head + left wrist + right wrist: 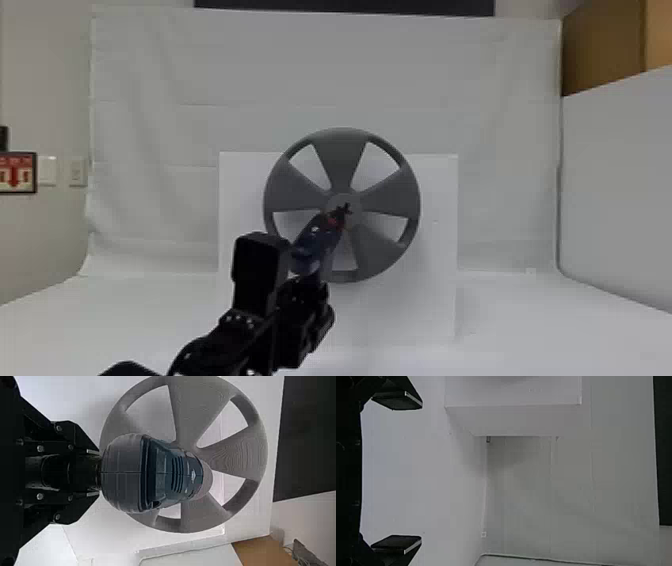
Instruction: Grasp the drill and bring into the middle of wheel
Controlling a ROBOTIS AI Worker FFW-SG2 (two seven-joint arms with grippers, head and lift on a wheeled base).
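The white board (434,300), the largest thing ahead, could be rocked or shoved back if too hard a forward push were made, since its fixing cannot be seen. The grey wheel (341,155) in front of it might be turned or knocked askew, above all if a spoke were struck instead of the middle. The drill (158,473), slanted up toward the wheel from the lower left in the head view, could be twisted on contact, because it is gripped only at its lower part: that is clamped between the fingers of the left gripper (94,472), with the bulky body beyond them. No steadying is given by the right gripper (420,471), whose fingers are spread wide with nothing between them. The hub (345,198) could be hit off centre if the slant were left uncorrected. The drill's dark nose (340,213) is seen overlapping it, but whether contact is made cannot be told, so depth might be misjudged slightly.
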